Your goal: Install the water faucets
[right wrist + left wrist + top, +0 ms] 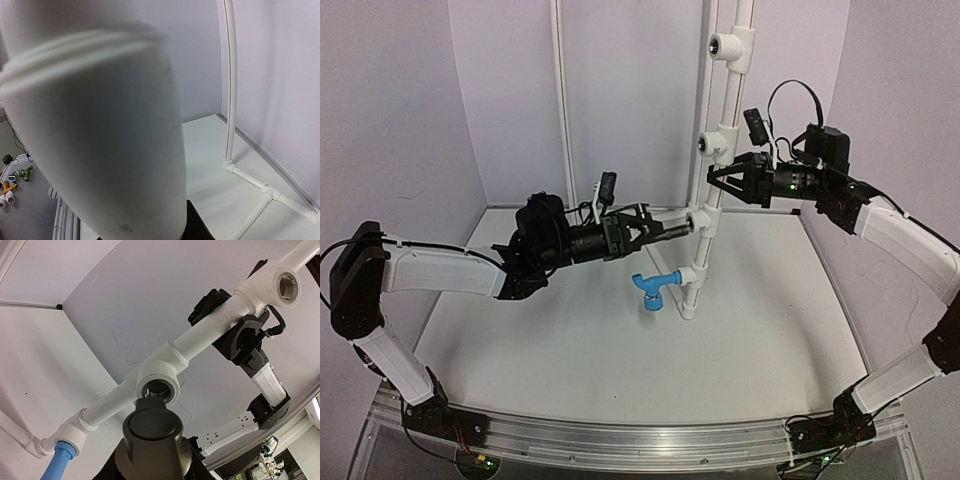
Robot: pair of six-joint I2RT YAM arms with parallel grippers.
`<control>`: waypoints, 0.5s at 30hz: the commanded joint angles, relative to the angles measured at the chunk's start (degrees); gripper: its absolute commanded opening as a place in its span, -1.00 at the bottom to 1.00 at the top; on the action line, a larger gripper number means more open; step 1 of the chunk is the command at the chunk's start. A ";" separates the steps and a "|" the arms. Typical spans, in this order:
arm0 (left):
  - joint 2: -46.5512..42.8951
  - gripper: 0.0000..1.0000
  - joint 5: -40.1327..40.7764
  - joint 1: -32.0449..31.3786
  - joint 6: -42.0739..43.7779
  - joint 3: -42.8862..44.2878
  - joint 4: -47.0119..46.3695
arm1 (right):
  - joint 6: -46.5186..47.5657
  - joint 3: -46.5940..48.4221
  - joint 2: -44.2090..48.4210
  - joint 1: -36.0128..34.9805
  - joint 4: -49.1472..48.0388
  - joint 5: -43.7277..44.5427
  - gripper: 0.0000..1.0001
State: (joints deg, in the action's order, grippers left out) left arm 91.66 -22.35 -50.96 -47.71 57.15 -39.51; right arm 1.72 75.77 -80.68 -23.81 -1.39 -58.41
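Observation:
A white upright pipe [708, 180] carries several white tee fittings. A bright blue faucet [650, 287] is screwed into the lowest tee, spout down; its blue stem also shows in the left wrist view [59, 462]. My left gripper [655, 232] is shut on the black faucet [152, 432] and holds it level, its tip right at the threaded socket of the second tee [159, 390]. My right gripper [722, 180] is shut on the pipe between two tees, above the left gripper. In the right wrist view the pipe [95, 130] fills about half the frame, blurred.
A thin white pipe frame [557, 100] stands at the back wall and runs along the floor [260, 192]. White walls enclose the table on three sides. A metal rail [620, 440] runs along the near edge between the arm bases.

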 commanded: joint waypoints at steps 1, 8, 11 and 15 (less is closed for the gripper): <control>-0.11 -1.00 -0.04 0.70 -0.36 4.63 -5.64 | -6.20 2.22 0.24 0.03 3.02 -2.23 -0.91; 0.96 -1.00 -1.17 1.00 -0.15 7.06 -4.65 | -6.07 1.96 0.21 -0.04 3.26 -2.35 -0.94; 1.74 -1.00 -1.47 1.02 -0.50 7.64 -4.51 | -6.05 2.09 0.06 -0.08 3.32 -2.58 -0.95; 2.56 -1.00 -1.82 1.00 -1.20 7.17 -5.59 | -5.94 2.07 0.00 -0.02 3.36 -2.67 -0.99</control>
State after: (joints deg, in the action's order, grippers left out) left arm 93.28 -22.88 -50.16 -48.08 61.93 -40.48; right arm 2.18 75.82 -80.68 -23.78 -1.23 -58.62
